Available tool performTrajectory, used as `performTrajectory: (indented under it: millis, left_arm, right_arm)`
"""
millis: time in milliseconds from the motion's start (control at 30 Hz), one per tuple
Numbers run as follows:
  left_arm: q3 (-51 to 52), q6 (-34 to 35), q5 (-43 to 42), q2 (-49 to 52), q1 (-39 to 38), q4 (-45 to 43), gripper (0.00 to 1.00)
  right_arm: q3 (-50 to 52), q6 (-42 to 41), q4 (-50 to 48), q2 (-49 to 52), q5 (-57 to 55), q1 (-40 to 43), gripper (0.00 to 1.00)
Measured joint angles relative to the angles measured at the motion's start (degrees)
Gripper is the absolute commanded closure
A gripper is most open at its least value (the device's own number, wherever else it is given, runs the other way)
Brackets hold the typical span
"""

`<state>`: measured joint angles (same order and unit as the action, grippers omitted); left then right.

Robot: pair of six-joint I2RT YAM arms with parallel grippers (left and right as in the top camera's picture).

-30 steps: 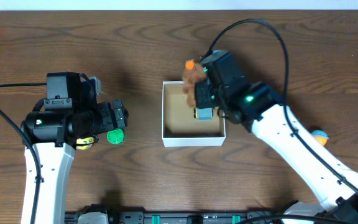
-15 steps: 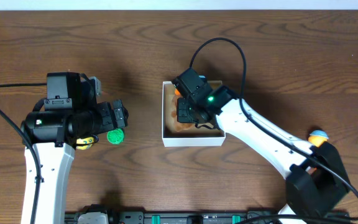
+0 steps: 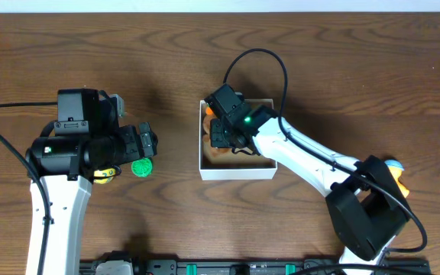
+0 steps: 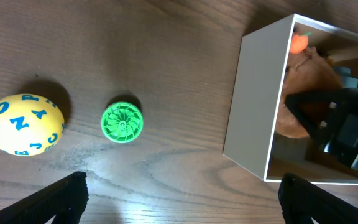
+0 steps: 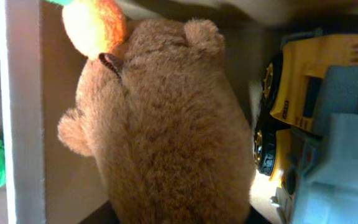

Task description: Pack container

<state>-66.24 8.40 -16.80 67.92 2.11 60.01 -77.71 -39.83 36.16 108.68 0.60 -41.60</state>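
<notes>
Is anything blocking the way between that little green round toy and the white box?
No: only bare table lies between the green toy and the container. Inside, the brown plush and the right hand take up room.

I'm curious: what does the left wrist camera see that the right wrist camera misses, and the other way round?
Only the left wrist view: a yellow ball with blue letters and a round green ridged toy seen whole. Only the right wrist view: a clear view of the yellow toy truck beside the bear. Both: the brown plush bear with an orange piece by its head, lying inside the small white-walled cardboard container.
</notes>
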Motion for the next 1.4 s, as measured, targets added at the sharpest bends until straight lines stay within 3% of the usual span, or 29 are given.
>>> performTrajectory:
  millis: [200, 667, 767, 833, 1000, 1400]
  left_arm:
    - [0.0, 0.0, 0.0, 0.0, 0.0, 0.02, 0.02]
    - [0.0, 0.0, 0.0, 0.0, 0.0, 0.0, 0.02]
    - [0.0, 0.0, 0.0, 0.0, 0.0, 0.0, 0.02]
    - [0.0, 0.0, 0.0, 0.0, 0.0, 0.02, 0.02]
    - [0.0, 0.24, 0.0, 0.0, 0.0, 0.02, 0.02]
    - [0.0, 0.39, 0.0, 0.0, 0.0, 0.02, 0.02]
  right_arm:
    - [0.0, 1.14, -0.02, 0.13, 0.28, 0.0, 0.51]
    - [0.0, 3.23, 0.22, -5.03, -0.22, 0.0, 0.45]
    - [-0.02, 3.54, 0.13, -7.54, -0.37, 0.0, 0.52]
    - [-0.09, 4.28, 0.24, -8.2, -0.42, 0.0, 0.8]
    - [-0.13, 4.61, 1.88, -8.22, -0.48, 0.0, 0.99]
    - [-0.13, 2.93, 3.85, -7.45, -3.91, -0.04, 0.99]
